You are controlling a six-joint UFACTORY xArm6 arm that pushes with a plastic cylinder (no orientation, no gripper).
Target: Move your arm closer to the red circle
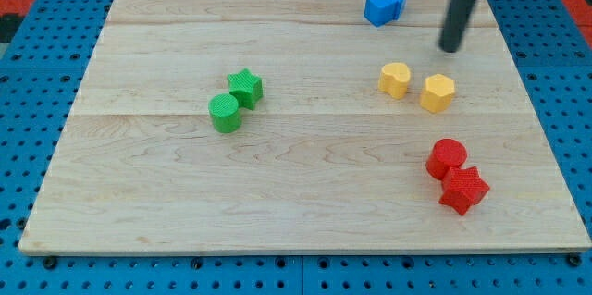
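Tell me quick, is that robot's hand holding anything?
No hand: only my tip, holding nothing, touching no block, just beyond the yellow hexagonal block, far from the red circle block.

Pale wooden board [296, 175] — matt, visibly grained

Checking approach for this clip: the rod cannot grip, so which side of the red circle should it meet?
Its upper side. My tip is toward the view's top, and the red star touches the red circle on its lower right, blocking that side.

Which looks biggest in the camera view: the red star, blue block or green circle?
1. Red star, though it sits nearest the view's bottom.
2. Blue block.
3. Green circle.
The last two look nearly alike.
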